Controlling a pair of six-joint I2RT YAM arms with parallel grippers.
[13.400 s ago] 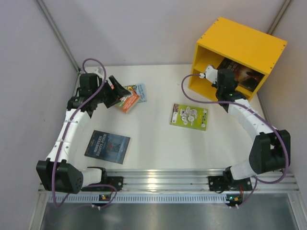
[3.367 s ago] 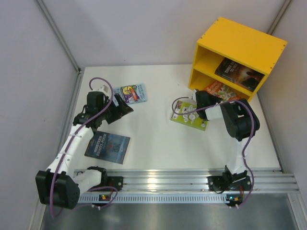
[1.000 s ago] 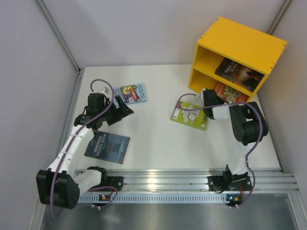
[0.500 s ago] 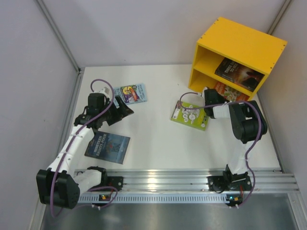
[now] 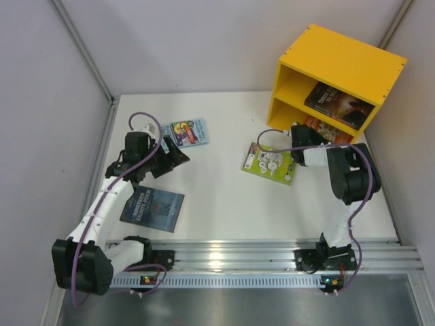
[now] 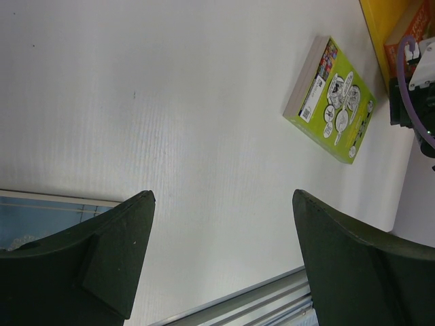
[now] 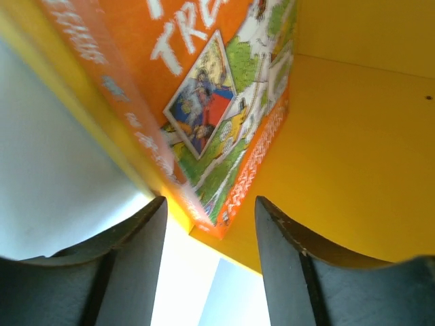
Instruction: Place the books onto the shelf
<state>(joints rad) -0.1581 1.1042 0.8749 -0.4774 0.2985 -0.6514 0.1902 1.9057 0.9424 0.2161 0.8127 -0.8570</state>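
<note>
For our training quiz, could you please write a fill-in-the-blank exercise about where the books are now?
The dark book lies in the shelf's ____ compartment.
The orange book lies in its ____ compartment.
The lime green book lies on the ____.
The left hand holds ____.
Missing: upper; lower; table; nothing.

Bright, even overhead light is falling on the table [image 5: 224, 210], casting soft shadows. The near rail [image 5: 217, 261] is glaring. The orange-red book [image 7: 204, 102] is appearing blurred.
</note>
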